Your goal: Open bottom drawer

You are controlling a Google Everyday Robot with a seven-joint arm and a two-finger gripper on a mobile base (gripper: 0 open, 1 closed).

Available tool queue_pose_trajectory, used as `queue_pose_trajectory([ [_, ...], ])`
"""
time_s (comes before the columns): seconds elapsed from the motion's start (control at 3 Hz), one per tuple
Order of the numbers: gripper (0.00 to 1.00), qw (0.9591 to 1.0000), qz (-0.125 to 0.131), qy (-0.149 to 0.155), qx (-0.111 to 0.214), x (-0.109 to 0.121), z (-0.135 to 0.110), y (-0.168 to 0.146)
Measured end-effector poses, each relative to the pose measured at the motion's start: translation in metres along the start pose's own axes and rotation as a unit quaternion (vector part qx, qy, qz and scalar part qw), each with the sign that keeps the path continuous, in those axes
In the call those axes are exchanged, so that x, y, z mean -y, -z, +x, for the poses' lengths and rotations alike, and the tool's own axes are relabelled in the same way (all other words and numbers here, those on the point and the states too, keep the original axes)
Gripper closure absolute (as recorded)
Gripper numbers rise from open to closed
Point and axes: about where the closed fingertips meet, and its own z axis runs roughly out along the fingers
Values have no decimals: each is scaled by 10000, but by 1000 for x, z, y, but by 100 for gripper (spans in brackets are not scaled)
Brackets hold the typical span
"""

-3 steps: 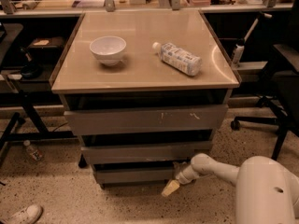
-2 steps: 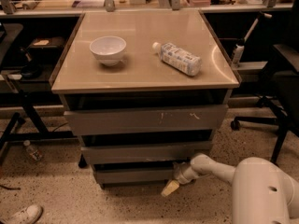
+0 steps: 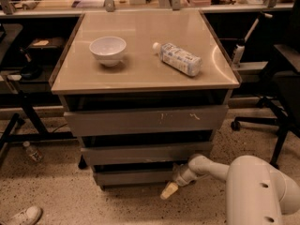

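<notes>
The bottom drawer (image 3: pixel 133 176) is the lowest, shortest grey-brown front of the cabinet's three stacked drawers, just above the floor. Above it sit the middle grey front (image 3: pixel 145 153) and the tall top front (image 3: pixel 145 120) with white scratch marks. My white arm (image 3: pixel 255 186) comes in from the lower right. My gripper (image 3: pixel 169 190) is at the bottom drawer's right front corner, its yellowish tip pointing down toward the floor just below the drawer's lower edge.
A white bowl (image 3: pixel 108 49) and a plastic bottle (image 3: pixel 177 58) lying on its side rest on the cabinet's tan top (image 3: pixel 140 74). Black chair bases stand at right (image 3: pixel 262 121) and left (image 3: pixel 18 121). A small bottle (image 3: pixel 32 151) and a shoe (image 3: pixel 21 216) lie on the floor at left.
</notes>
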Motion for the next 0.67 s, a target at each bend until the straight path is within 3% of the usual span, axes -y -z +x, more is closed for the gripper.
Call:
queue_pose_trajectory([
  [0.67, 0, 9993, -189, -255, -177, -19, 15, 11],
])
